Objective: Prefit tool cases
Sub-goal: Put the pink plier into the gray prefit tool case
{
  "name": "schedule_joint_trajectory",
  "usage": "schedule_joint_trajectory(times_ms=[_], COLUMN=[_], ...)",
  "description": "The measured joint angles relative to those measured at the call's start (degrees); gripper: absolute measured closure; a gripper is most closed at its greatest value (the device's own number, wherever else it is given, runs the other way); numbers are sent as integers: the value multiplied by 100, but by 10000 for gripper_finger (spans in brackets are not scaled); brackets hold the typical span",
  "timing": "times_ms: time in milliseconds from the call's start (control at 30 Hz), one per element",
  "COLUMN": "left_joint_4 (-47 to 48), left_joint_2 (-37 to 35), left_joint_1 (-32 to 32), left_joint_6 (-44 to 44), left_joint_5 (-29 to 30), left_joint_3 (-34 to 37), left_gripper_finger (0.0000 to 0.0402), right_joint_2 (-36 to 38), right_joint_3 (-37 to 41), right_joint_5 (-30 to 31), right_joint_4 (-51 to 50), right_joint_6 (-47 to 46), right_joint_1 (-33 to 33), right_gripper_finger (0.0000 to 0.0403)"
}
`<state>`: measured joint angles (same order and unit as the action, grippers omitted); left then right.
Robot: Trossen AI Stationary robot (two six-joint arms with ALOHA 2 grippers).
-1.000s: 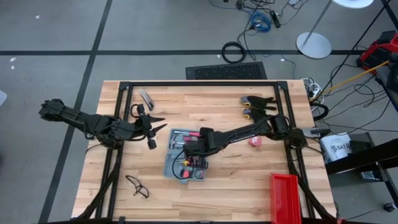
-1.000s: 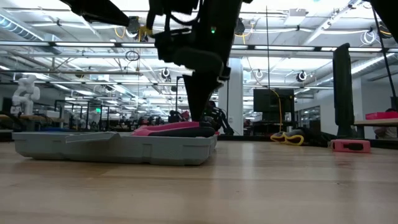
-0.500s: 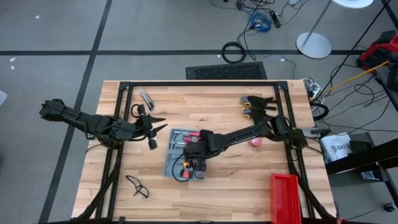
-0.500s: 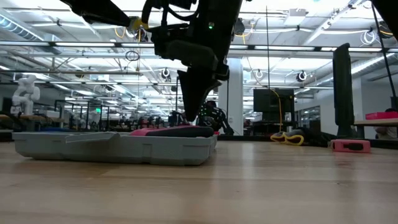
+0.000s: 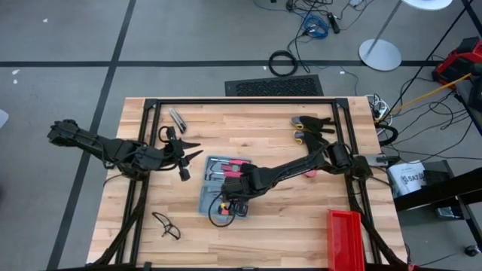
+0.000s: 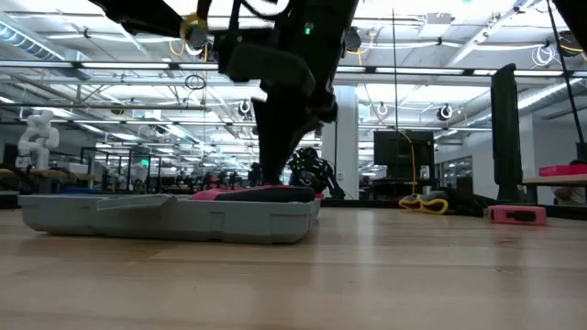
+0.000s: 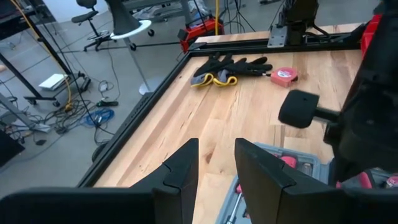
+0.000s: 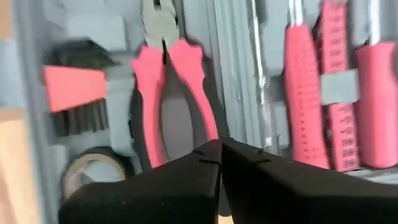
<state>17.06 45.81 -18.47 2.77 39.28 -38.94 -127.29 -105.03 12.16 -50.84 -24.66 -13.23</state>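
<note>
Lying open mid-table [image 5: 263, 128], the case [image 5: 211, 197] is hovered over by the clenched, empty right gripper [image 8: 221, 151]. The left gripper [image 5: 192, 154], spread open, is held nearby. Cables [image 5: 316, 22] are strewn on the grey floor [image 5: 68, 38].

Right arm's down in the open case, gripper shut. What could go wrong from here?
1. The right gripper is shut and holds nothing, low over the pliers in the tool case; pushing down could unseat them or jam the tips against the tray.
2. The case lies loose on the table, so a sideways nudge could slide it.
3. The left gripper waits open nearby; the arms might cross.
</note>
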Motion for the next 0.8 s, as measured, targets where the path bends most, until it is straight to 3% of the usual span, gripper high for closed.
schedule_joint_trajectory(times_ms=[200,500,800], left_joint_4=[-10,-24,-25], left_joint_2=[-1,1,-1], left_joint_1=[-112,-117,-118], left_joint_6=[-2,-2,-2], left_joint_5=[-2,-3,-1], left_joint_3=[2,4,7], left_gripper_finger=[290,290,290], right_joint_2=[-341,-161,-408], right_joint_3=[-2,-386,-509], right_joint_5=[-304,-67,-612], right_joint_4=[261,-171,507], right_joint_6=[-18,-29,58], right_joint_1=[-3,-6,-67], right_gripper_finger=[403,403,403])
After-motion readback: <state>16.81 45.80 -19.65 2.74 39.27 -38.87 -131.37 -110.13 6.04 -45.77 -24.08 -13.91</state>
